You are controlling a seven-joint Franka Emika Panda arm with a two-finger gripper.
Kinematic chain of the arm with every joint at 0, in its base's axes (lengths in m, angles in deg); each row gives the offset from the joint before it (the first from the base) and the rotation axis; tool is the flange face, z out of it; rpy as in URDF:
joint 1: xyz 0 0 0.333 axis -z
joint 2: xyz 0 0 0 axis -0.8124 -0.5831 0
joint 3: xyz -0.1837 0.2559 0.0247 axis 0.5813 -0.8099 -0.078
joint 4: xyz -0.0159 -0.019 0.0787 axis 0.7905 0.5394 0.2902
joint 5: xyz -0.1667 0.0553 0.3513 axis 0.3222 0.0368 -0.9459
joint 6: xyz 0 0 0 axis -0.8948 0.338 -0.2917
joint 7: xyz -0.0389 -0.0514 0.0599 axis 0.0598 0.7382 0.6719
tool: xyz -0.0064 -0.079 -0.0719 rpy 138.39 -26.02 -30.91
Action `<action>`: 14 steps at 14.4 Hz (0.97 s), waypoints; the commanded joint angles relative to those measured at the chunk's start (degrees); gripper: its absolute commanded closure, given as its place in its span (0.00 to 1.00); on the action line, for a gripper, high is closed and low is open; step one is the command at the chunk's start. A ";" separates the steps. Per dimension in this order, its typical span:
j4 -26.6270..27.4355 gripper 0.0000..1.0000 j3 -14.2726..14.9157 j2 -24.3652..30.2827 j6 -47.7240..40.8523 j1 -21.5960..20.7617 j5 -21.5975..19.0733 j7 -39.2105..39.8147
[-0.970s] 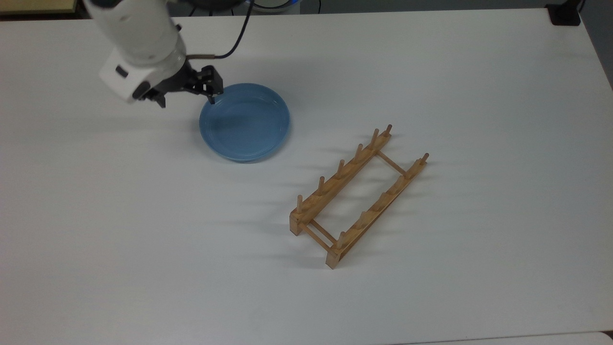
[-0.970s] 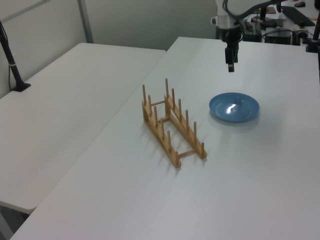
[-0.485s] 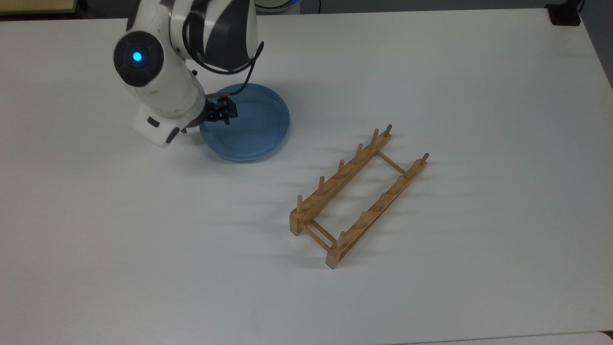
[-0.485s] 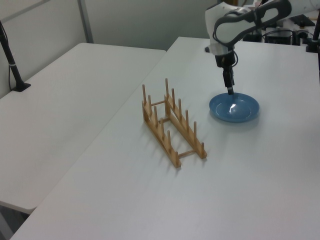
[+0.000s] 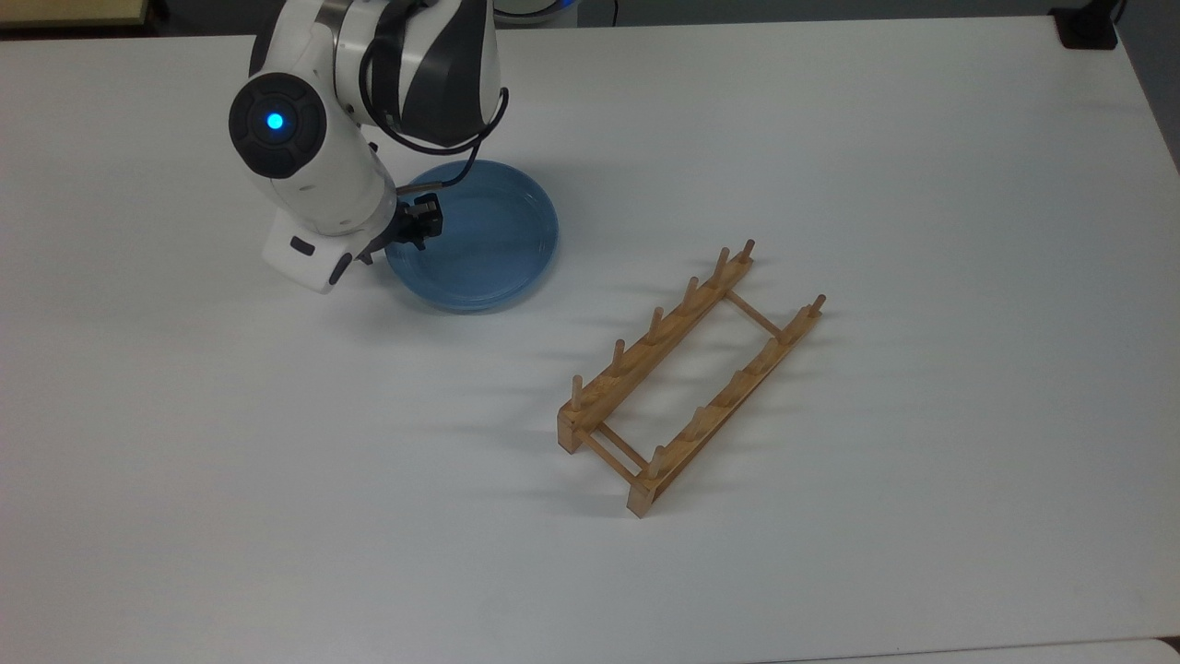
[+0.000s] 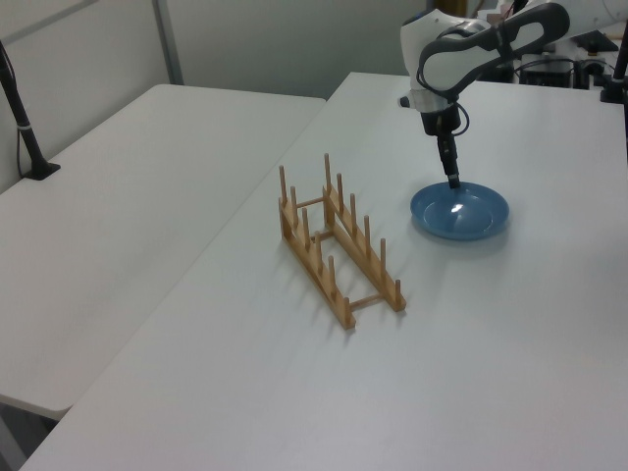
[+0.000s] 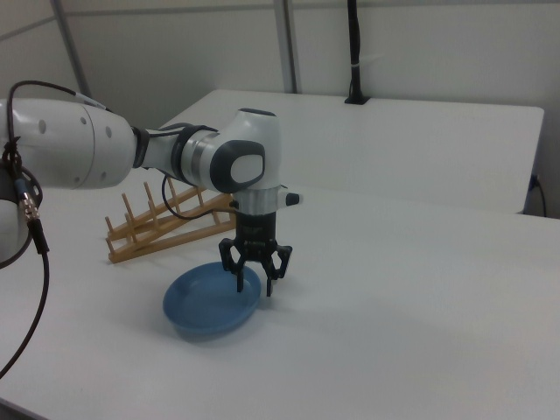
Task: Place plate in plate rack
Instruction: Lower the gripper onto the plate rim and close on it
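The plate rack (image 5: 690,373) is standing bare on the white bench (image 5: 830,138), with nothing sitting between its upright pegs in any of the three views, and the plate (image 5: 479,240) is likewise holding nothing. The plate is lying flat on the bench, well apart from the rack, toward the top view's upper left of it. The pincer (image 7: 254,282) is pointing straight down at the plate's rim on the top view's left side, its fingers (image 7: 269,282) spread apart and straddling the rim, one over the plate's inside and one outside it, in the right view; they are now closing on it. Compared with a second ago, the arm (image 5: 313,175) is now reaching lower and nearer the rim, where before the pincer was hanging clearly above the plate; plate and rack are sitting where they were. The plate is showing as round, shallow and light blue, with a raised rim and a glossy highlight (image 6: 458,208) in the left view.
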 commanded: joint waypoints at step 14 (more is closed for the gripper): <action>1.14 1.00 -0.30 -0.86 3.54 -1.48 1.94 2.00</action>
